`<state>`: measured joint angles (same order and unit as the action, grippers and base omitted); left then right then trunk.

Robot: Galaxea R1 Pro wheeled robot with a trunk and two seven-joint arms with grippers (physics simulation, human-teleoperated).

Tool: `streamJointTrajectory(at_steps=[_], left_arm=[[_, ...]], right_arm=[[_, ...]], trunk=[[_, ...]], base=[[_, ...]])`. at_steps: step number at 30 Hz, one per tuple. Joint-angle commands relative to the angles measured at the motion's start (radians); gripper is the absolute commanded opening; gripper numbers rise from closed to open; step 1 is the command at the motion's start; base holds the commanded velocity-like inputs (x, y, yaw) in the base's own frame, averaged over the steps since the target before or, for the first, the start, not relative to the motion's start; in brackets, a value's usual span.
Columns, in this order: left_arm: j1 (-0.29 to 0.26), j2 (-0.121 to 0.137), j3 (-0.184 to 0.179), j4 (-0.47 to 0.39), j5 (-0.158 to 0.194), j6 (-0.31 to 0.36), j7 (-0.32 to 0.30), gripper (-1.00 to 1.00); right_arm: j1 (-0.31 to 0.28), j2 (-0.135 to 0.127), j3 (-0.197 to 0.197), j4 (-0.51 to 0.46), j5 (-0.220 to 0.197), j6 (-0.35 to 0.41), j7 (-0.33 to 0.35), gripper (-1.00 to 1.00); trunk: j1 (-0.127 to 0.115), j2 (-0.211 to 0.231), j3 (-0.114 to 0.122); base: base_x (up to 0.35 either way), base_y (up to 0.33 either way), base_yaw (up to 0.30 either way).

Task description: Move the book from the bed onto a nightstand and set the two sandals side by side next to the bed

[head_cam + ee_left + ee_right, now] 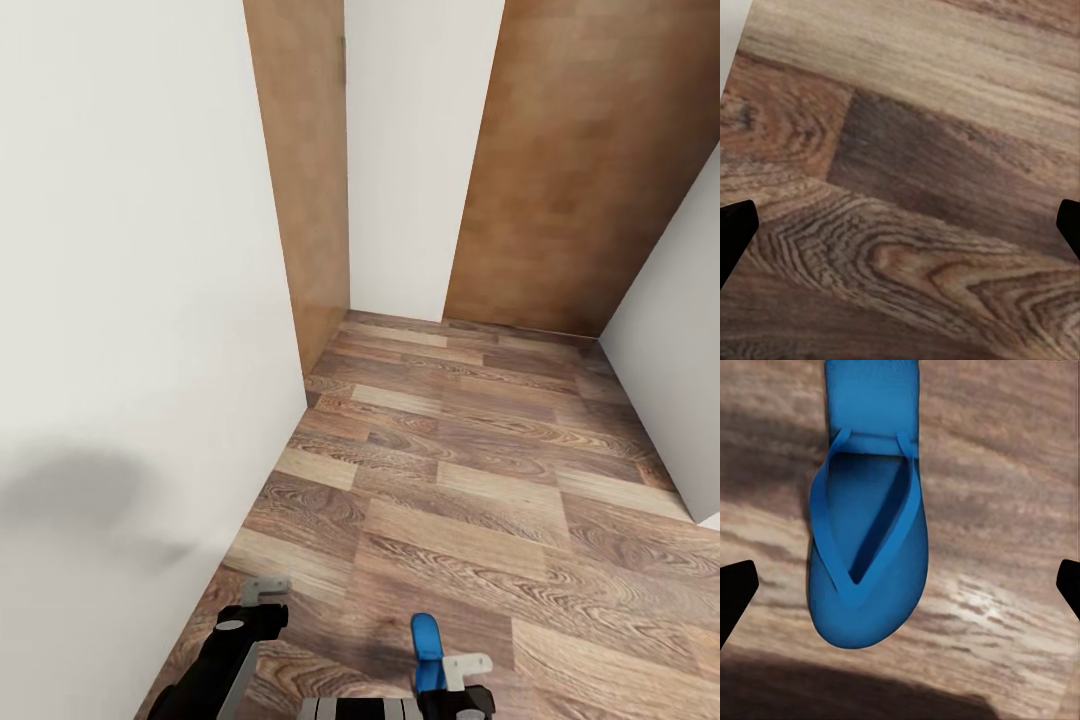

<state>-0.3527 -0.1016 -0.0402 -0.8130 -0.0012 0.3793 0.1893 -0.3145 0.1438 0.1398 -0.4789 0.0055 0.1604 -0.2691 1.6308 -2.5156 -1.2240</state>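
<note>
In a narrow stretch of wood-plank floor between a white wall and two brown wooden panels, the robot looks to be reaching for one sandal. The head view shows the blue flip-flop lying on the floor by the right claw at the lower edge of the picture. In the right wrist view the sandal lies on the floor with its strap and rounded end plain to see, and the right claw is spread wide over it, not holding it yet. The left claw hovers low beside the wall. In its wrist view the dark fingertips stand far apart at the two edges with bare floor between them, so it is spread and carries nothing.

The step in hand, as I judge it, is picking this sandal up from the floor. The next move calls for lowering the right claw and closing it on the sandal, then setting the sandal flat on the floor beside the bed frame, leaving room for its mate alongside.

The corridor's far corner is cut off by the right wall, and both arms are cropped at the bottom edge.
</note>
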Motion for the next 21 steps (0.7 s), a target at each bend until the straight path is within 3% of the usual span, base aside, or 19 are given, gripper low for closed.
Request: streamJointTrajectory(at_steps=[1,21], left_arm=[[0.0,0.0,-0.003,-0.002,0.0,0.006,0.005,1.0],[0.0,0.0,-0.003,-0.002,0.0,0.005,0.008,1.0]], right_arm=[[-0.002,-0.001,0.006,-0.002,0.001,0.009,-0.007,1.0],[-0.03,-0.005,0.006,-0.003,0.003,0.017,0.048,1.0]], trunk=[[0.0,0.0,-0.001],[0.0,-0.001,-0.005]], base=[[0.0,0.0,0.0],[0.0,0.0,0.0]])
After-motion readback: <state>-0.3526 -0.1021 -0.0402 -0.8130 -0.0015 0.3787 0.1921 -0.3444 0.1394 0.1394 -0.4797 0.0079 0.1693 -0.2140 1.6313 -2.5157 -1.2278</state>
